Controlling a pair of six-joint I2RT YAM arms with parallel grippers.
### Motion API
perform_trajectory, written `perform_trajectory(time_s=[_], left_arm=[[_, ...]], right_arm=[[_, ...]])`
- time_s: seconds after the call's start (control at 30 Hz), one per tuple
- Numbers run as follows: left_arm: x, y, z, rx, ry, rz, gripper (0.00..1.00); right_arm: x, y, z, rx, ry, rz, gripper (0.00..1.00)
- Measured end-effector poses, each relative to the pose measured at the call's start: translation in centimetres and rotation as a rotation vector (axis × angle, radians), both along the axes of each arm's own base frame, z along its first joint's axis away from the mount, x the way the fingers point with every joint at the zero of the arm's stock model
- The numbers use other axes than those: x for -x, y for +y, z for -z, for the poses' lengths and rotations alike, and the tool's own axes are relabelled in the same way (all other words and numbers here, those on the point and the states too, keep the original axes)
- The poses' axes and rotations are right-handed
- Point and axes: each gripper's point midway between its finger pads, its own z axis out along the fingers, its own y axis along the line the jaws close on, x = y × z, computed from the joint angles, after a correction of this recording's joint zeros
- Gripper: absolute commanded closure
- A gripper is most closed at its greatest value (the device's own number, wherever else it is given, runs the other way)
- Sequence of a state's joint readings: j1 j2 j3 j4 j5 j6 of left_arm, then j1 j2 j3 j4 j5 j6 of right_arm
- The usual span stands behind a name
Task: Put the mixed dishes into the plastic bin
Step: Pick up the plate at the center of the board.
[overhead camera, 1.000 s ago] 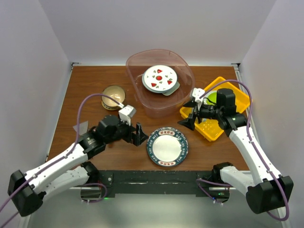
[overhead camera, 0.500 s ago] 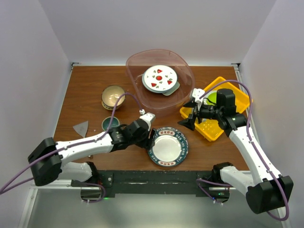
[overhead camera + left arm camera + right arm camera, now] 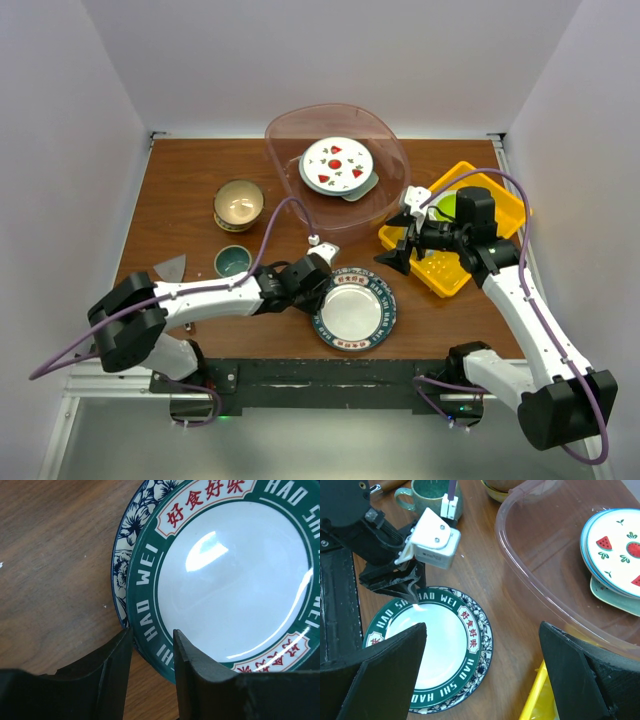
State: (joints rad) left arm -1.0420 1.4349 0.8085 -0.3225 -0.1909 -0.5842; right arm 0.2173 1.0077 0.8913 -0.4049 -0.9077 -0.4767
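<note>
Moved: left arm has swung across to the dark-rimmed plate (image 3: 352, 308), lower centre of the overhead view.
Plastic bin (image 3: 300, 215): upper centre, strawberry plate (image 3: 336, 163) inside.
Left hand (image 3: 150, 637): half-closed astride the rim to lift it; we cannot tell if it grips.
Right hand (image 3: 400, 240): wide open, empty.

lettering on the green-rimmed plate (image 3: 225, 580), and plenty of it: white capitals run round the green band, "hao wei" and "hao shi" taking turns. up close from the left wrist, "wei" reads on the left of the band, and "hao sh" at the top right before the frame cuts it. a white panel (image 3: 207, 500) set in the band carries four red chinese characters, 好食好味. from the right wrist the same plate (image 3: 432, 650) gives "hao wei" at its far edge, "hao shi" on the left, and "hao shi hao wei" along the near edge.
</note>
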Motion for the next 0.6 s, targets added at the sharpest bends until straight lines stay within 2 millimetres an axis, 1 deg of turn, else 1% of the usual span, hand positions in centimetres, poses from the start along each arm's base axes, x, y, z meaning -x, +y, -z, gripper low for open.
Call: perform_trajectory(time_s=[0.3, 0.6], left_arm=[[-0.2, -0.3, 1.0, -0.031, 0.015, 0.000, 0.59], [-0.4, -0.9, 1.7, -0.042, 0.030, 0.004, 0.55]], right_arm=[[0.0, 0.0, 0.0, 0.000, 0.000, 0.000, 0.02], [0.0, 0.0, 0.0, 0.001, -0.003, -0.001, 0.02]])
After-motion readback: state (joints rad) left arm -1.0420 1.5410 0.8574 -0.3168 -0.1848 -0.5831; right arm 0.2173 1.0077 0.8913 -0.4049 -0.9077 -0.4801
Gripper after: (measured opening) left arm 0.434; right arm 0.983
